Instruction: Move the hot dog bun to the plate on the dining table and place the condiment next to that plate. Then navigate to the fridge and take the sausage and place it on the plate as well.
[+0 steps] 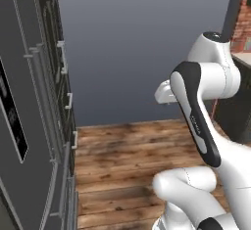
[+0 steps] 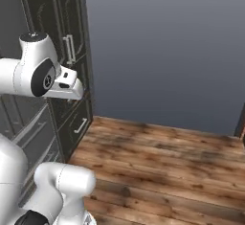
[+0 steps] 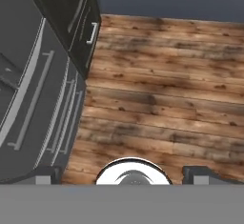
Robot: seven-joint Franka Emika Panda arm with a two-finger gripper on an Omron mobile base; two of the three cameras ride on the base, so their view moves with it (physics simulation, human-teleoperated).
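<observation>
The grey steel fridge (image 1: 34,126) stands shut at the left, its black display panel (image 1: 11,111) facing me. In the hand view the fridge (image 3: 38,99) runs down the left side, with long handles and drawers low on it. My gripper (image 3: 121,174) is open, its two dark fingertips (image 3: 44,175) set wide apart above the floor with nothing between them. The white arm (image 1: 196,106) is folded up in front of the base. The hot dog bun, the plate, the dining table, the condiment and the sausage are out of view.
Dark cabinets (image 2: 67,51) with light handles stand beyond the fridge. Wooden plank floor (image 2: 162,157) stretches ahead to a plain blue-grey wall (image 1: 137,43). A brick wall and a counter edge (image 1: 242,53) show at the far right.
</observation>
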